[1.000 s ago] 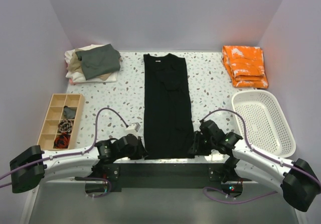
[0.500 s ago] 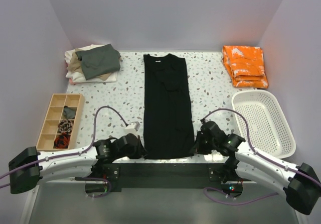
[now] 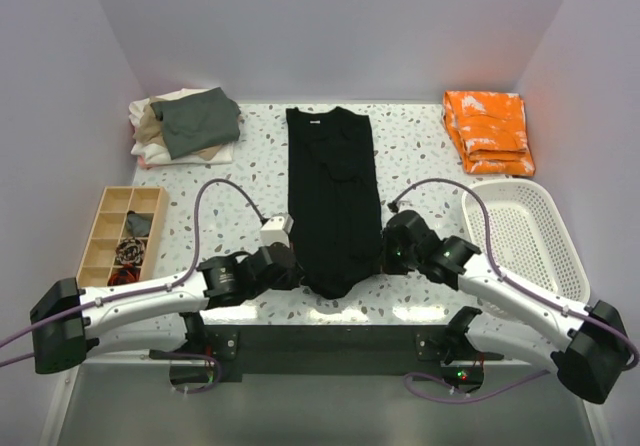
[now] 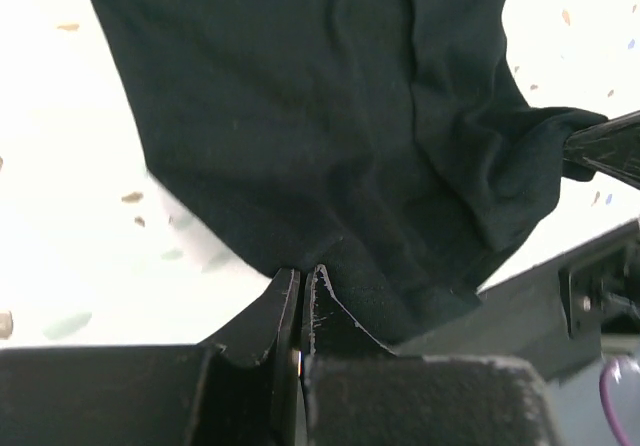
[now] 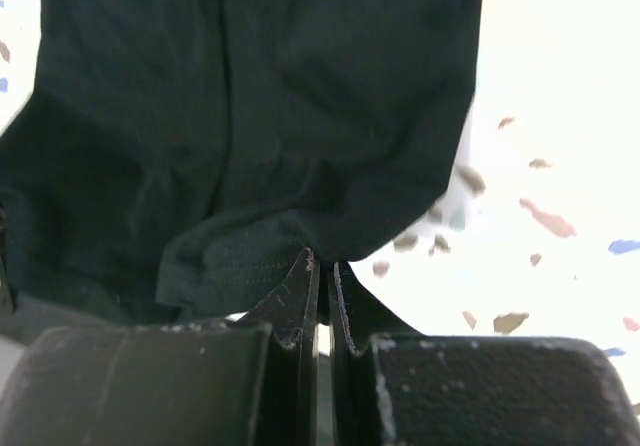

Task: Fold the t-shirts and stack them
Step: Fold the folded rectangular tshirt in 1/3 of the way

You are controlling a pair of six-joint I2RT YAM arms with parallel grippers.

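Observation:
A black t-shirt (image 3: 333,196) lies lengthwise down the middle of the table, folded into a narrow strip with its collar at the far end. Its near hem is lifted and sags between the two grippers. My left gripper (image 3: 296,271) is shut on the hem's left corner (image 4: 330,256). My right gripper (image 3: 385,256) is shut on the hem's right corner (image 5: 300,236). A stack of folded t-shirts (image 3: 187,126), grey-green on top of tan and cream, sits at the far left corner.
A folded orange cloth (image 3: 487,131) lies at the far right. A white mesh basket (image 3: 525,241) stands on the right, close to my right arm. A wooden compartment tray (image 3: 120,238) with small items sits on the left.
Both grippers closed on the black t-shirt's near hem corners and moved away from the table's near edge, lifting the hem so it now sags between them.

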